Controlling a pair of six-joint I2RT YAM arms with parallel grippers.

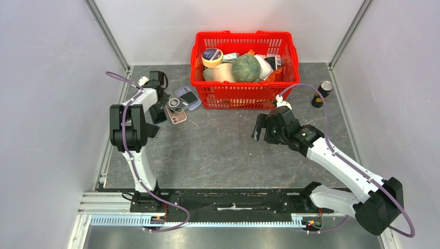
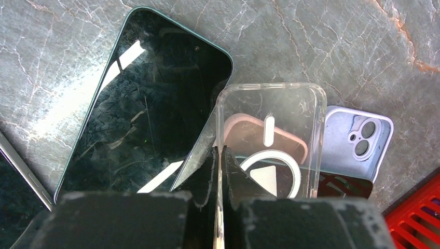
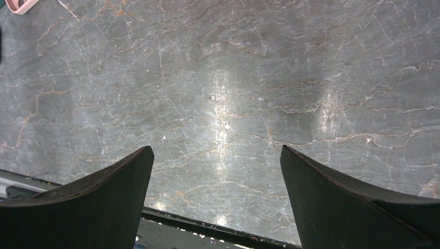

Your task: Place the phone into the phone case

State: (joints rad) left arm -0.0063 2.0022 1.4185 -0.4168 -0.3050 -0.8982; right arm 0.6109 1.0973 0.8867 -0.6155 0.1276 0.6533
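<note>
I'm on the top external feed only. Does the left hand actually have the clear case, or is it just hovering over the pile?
Observer: Yes. In the left wrist view, the left hand is shut on the clear case, pinching its side wall.
Operator: Where's the phone from there?
Observer: A dark phone lies screen up on the table, just left of the case in that view.
Operator: And the other arm?
Observer: The right hand is open, with only bare table under it.
</note>
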